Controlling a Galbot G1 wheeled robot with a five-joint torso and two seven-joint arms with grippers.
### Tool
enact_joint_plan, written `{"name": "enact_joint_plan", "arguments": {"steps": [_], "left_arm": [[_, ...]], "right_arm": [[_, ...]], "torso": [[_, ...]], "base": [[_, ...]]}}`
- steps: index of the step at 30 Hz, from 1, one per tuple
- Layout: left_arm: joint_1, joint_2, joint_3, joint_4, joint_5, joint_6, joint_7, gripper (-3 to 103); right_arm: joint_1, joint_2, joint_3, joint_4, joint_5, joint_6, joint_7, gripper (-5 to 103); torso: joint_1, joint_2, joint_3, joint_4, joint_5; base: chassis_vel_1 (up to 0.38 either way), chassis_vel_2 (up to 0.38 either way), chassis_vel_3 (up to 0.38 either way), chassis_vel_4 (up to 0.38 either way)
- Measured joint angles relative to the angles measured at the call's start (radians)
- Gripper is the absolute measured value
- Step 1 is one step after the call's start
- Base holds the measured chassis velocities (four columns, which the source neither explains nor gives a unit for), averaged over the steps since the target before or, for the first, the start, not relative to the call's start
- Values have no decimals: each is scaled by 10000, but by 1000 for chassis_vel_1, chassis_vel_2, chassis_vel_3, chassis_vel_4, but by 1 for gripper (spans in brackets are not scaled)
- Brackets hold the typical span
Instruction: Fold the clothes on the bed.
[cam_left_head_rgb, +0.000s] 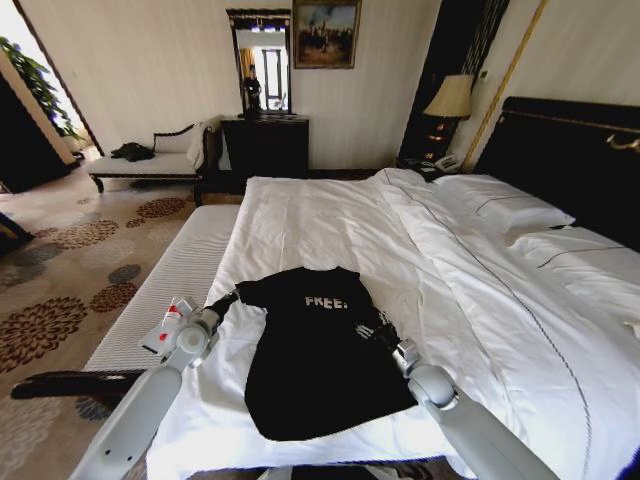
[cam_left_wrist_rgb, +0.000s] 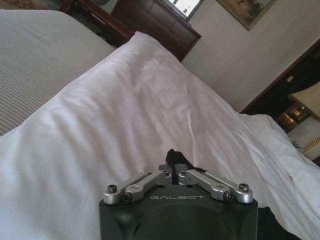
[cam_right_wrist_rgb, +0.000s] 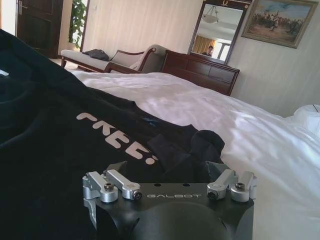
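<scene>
Black T-shirt (cam_left_head_rgb: 315, 360) flat on bed (cam_left_head_rgb: 330, 215), near foot edge, white "FREE" up, w/ collar toward dresser. Left tool (cam_left_head_rgb: 232, 298) at shirt's left sleeve, pinched narrow on black cloth (cam_left_wrist_rgb: 172, 157). Right tool (cam_left_head_rgb: 380, 330) at shirt's right side by bunched sleeve (cam_right_wrist_rgb: 187, 147), fingers (cam_right_wrist_rgb: 220, 170) spread wide, touching cloth, gripping nothing.

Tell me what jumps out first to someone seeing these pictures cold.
The black T-shirt with white FREE lettering stands out, spread on the white bed near its foot. Two grey arms reach in: the left gripper pinches the shirt's left shoulder edge, and the right gripper sits open over its bunched right sleeve.
</scene>
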Motion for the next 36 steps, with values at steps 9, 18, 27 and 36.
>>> {"name": "enact_joint_plan", "arguments": {"steps": [9, 18, 27, 36], "left_arm": [[-45, 42, -46, 67, -73, 0, -6, 0], [-85, 24, -64, 180, -84, 1, 34, 0], [-144, 22, -65, 200, -118, 2, 36, 0], [-136, 13, -66, 169, -118, -8, 36, 0]], "right_arm": [[326, 31, -149, -484, 0, 1, 15, 88], [441, 46, -263, -612, 165, -25, 72, 55], [470, 51, -270, -807, 302, -87, 74, 28], [395, 29, -223, -557, 413, -92, 111, 1]], "torso": [[0, 0, 0, 1, 0], [0, 0, 0, 0, 0], [-1, 0, 0, 0, 0], [0, 0, 0, 1, 0]], "base": [[0, 0, 0, 0], [0, 0, 0, 0], [0, 0, 0, 0], [0, 0, 0, 0]]}}
